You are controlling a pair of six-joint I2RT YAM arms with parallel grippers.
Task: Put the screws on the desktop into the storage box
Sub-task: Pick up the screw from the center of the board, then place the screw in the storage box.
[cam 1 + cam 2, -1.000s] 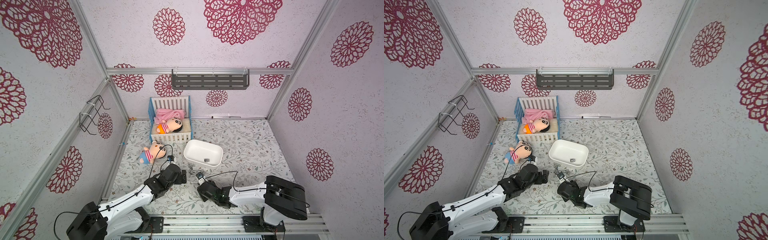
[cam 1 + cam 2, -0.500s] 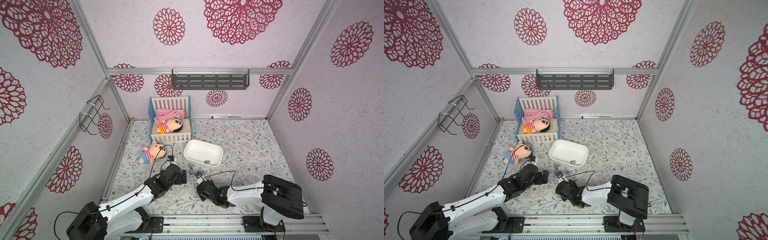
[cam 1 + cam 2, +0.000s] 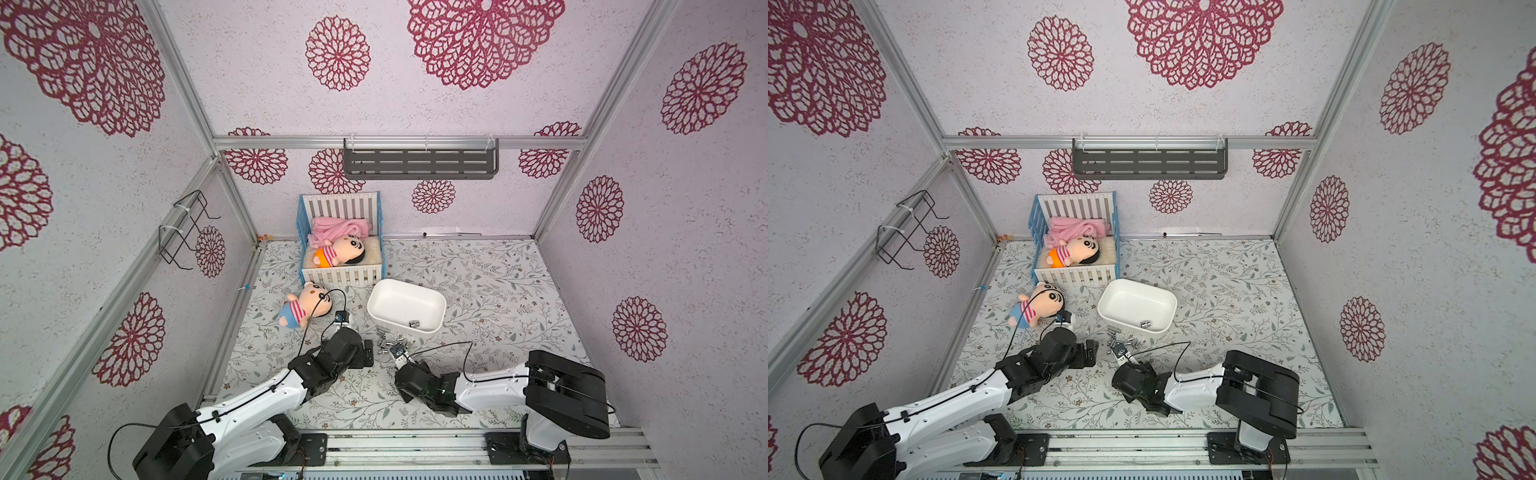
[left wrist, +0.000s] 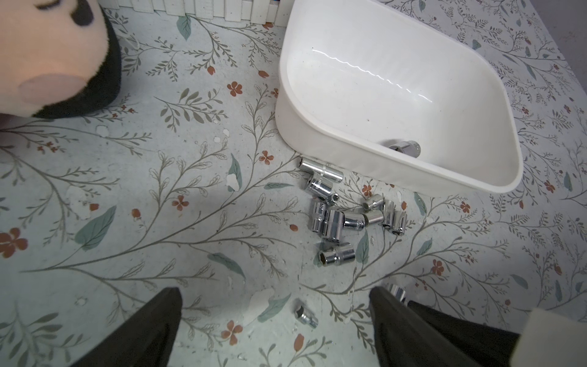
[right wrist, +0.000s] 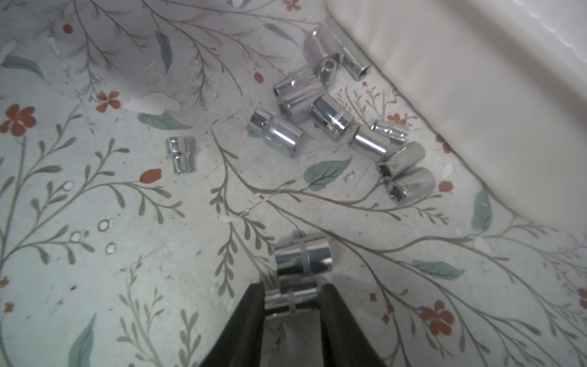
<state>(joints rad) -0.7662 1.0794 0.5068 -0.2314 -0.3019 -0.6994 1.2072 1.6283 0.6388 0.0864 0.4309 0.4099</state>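
1. The right gripper [image 5: 291, 297] sits low over the floral desk [image 5: 111, 222]. Its jaws press against both ends of one small silver screw [image 5: 290, 303], which lies crosswise between them.
2. Directly ahead of its fingertips, a fatter screw [image 5: 303, 260] lies just beside the gripped one, between the gripper and everything beyond.
3. Farther ahead, the loose screws [image 5: 333, 120] lie heaped on the desk, several touching. They sit close under the near wall of the white storage box [image 5: 476, 95], which stands between the heap and the box's inside.
4. Inside the box, a further screw [image 4: 406, 147] rests on the floor against that same wall.
5. The left gripper [image 4: 274, 290] hangs wide open just beside the right one. A stray screw [image 4: 306, 316] lies on the desk between its spread fingers, touching neither.
6. Beyond the left gripper a plush doll [image 3: 305, 305] lies on the desk, with the arm's black cable [image 3: 326, 293] looping over its face. Behind it, a blue-and-white toy crib [image 3: 340, 205] holds a second doll [image 3: 343, 253] and a pink blanket [image 3: 338, 226].
7. A grey shelf [image 3: 419, 164] hangs on the back wall and a wire rack [image 3: 183, 228] on the side wall, both well apart from the grippers.
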